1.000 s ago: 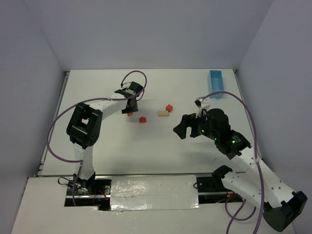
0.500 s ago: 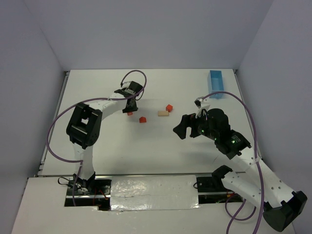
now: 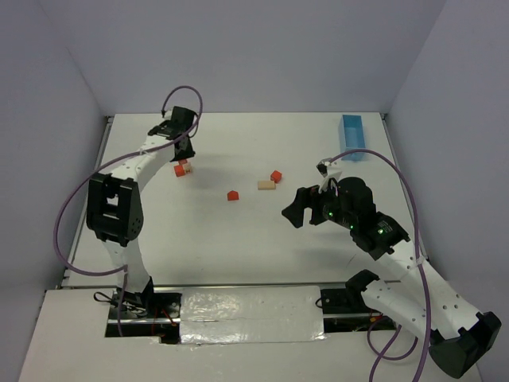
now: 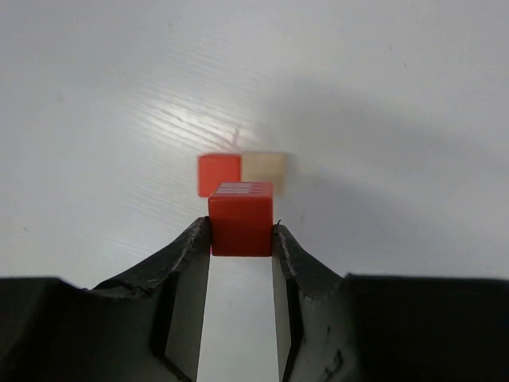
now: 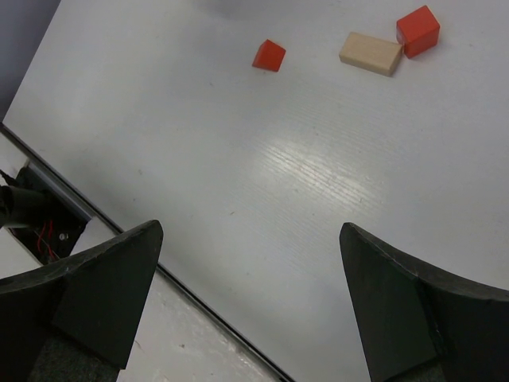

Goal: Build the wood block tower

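Observation:
My left gripper [image 4: 241, 231] is shut on a red-orange cube [image 4: 241, 216], held well above the table. Right beyond it, a red cube [image 4: 219, 173] and a pale tan cube [image 4: 264, 169] lie side by side on the table, slightly blurred. From the top, the left gripper [image 3: 183, 157] is at the far left, over that pair [image 3: 182, 169]. Further right lie a red block [image 3: 232, 195], a tan bar [image 3: 266, 185] and a red cube [image 3: 276, 176]. My right gripper [image 3: 293, 211] hangs open and empty, right of them. Its wrist view shows its jaws [image 5: 250, 231] spread wide.
A light-blue tray [image 3: 352, 137] stands at the back right corner. The right wrist view shows the red block [image 5: 270, 55], the tan bar [image 5: 371, 53] and the red cube [image 5: 418, 30] ahead, and the table's near edge [image 5: 199, 298] below.
The left gripper closed on a red cube near the table's middle and swung it left and back, to above the red and tan pair. The right arm has not moved.

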Controlling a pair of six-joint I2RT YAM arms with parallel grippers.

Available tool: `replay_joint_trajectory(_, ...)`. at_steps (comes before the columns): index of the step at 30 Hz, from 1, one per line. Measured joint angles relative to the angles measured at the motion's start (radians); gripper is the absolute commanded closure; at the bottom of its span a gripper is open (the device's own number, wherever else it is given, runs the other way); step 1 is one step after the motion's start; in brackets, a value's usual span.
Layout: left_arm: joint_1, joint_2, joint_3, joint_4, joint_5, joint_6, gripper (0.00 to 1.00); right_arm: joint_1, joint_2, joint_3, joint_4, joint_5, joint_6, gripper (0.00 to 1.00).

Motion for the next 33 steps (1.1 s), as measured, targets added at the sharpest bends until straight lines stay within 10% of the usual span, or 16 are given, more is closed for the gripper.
replay_joint_trajectory(11, 0.174, 0.058, 0.115, -0.065, 0.090, 0.120, 0.95, 0.000, 0.006, 0.000, 0.016, -0.028, 0.000, 0.00)
replay_joint_trajectory(33, 0.136, 0.110, 0.074, -0.043, 0.190, 0.113, 0.85, 0.000, 0.011, 0.000, 0.020, -0.047, 0.000, 0.00)
